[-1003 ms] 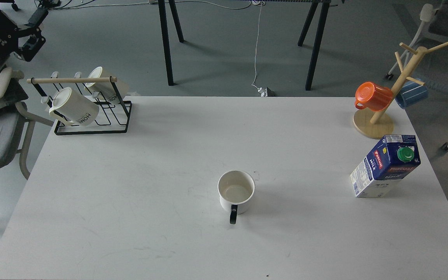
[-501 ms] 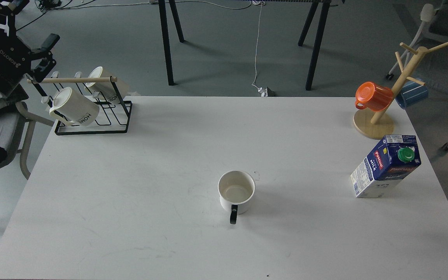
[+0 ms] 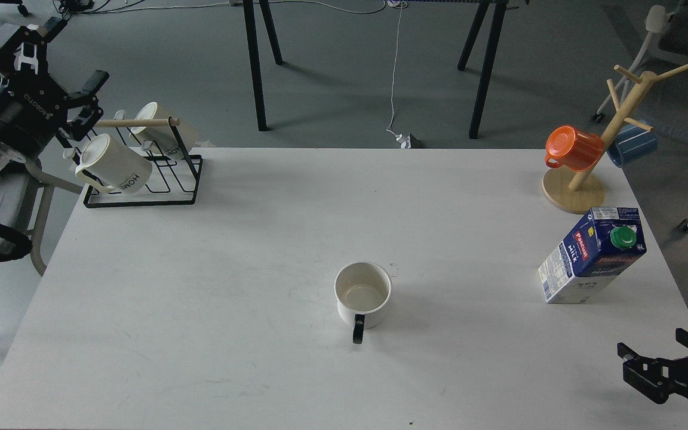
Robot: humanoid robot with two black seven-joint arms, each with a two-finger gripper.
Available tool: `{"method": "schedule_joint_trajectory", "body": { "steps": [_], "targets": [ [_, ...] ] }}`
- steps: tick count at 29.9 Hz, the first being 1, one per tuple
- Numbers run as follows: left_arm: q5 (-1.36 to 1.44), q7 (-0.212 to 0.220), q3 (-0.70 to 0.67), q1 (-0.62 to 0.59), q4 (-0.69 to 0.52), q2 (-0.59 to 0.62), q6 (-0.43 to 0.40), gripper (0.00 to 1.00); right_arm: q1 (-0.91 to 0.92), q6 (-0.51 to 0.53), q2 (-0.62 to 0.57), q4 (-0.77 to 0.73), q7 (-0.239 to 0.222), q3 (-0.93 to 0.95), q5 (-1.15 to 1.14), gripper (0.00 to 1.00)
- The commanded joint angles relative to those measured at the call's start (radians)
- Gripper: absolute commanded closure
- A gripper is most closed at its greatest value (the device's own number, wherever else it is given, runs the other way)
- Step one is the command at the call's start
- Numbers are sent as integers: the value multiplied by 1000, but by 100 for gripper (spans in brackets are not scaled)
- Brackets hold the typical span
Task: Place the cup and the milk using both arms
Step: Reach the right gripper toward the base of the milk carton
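Observation:
The cup (image 3: 362,292), a cream-white mug with a thin black handle facing me, stands upright and empty near the middle of the white table (image 3: 230,251). The milk (image 3: 592,254), a blue and white carton with a green cap, stands at the right side of the table. My left gripper (image 3: 74,54) is open, up at the far left beyond the table's back corner, beside the mug rack and far from the cup. My right gripper (image 3: 654,345) is open, low at the bottom right corner, in front of the milk and apart from it.
A black wire rack (image 3: 141,179) with a wooden bar holds two white "HOME" mugs at the back left. A wooden mug tree (image 3: 577,188) with an orange mug (image 3: 571,146) and a blue mug (image 3: 632,143) stands at the back right, behind the milk.
My left gripper has moved right and a little down, closer to the rack's wooden bar. My right gripper has come into view at the bottom right. Cup and milk have not moved.

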Motion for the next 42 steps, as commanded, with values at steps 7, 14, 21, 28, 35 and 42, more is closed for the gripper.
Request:
{"method": "schedule_joint_trajectory", "body": {
  "steps": [7, 14, 21, 28, 35, 42],
  "targets": [
    [0, 0, 0, 20, 0, 3, 0, 9, 2, 0, 174, -76, 83, 18, -69, 1],
    [0, 0, 0, 28, 0, 1, 0, 9, 12, 0, 179, -91, 89, 59, -71, 1],
    [0, 0, 0, 31, 0, 3, 0, 9, 12, 0, 180, -101, 89, 136, -80, 1],
    [0, 0, 0, 49, 0, 1, 0, 9, 12, 0, 183, -101, 95, 170, -85, 1],
    [2, 0, 0, 62, 0, 1, 0, 8, 14, 0, 182, -102, 95, 185, -83, 1],
    [11, 0, 0, 66, 0, 3, 0, 8, 14, 0, 177, -102, 93, 184, -88, 1]
  ]
}}
